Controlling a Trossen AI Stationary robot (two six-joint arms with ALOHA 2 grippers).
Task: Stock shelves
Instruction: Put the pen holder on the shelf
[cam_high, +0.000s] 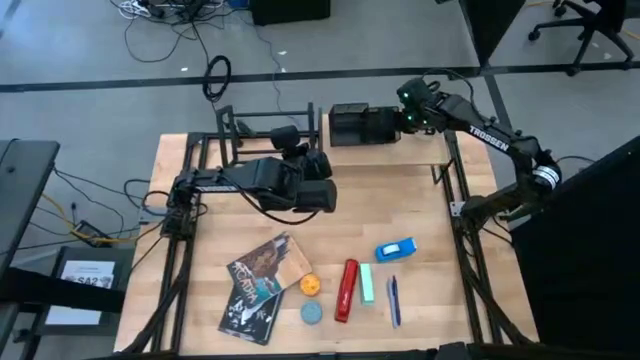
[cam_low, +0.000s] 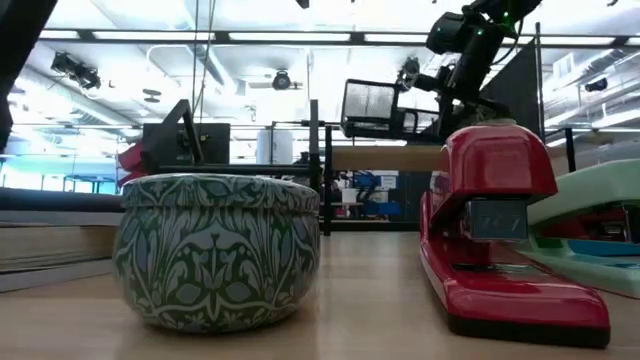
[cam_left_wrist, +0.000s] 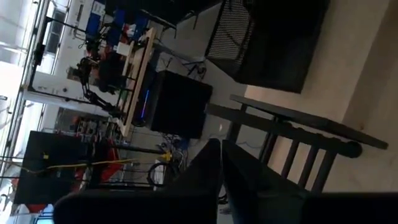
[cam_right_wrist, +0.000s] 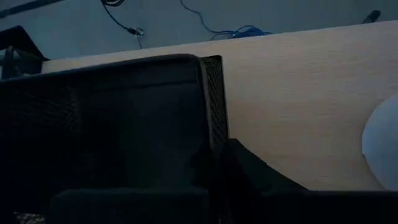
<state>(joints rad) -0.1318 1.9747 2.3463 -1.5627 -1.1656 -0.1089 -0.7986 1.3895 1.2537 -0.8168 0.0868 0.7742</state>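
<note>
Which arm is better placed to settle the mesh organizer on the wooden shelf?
The right. The right gripper is at the black mesh organizer on the wooden plank shelf, one finger inside its wall. The left gripper, shut and empty, sits mid-table by the black rack.

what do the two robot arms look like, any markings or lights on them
Both arms are dark, nearly black, built from boxy jointed links. The right arm carries white TROSSEN lettering along its forearm, a light silvery band near its elbow joint, and small green lights glowing at its wrist by the right gripper. The left arm shows no readable marking; its left gripper is chunky and black.
</note>
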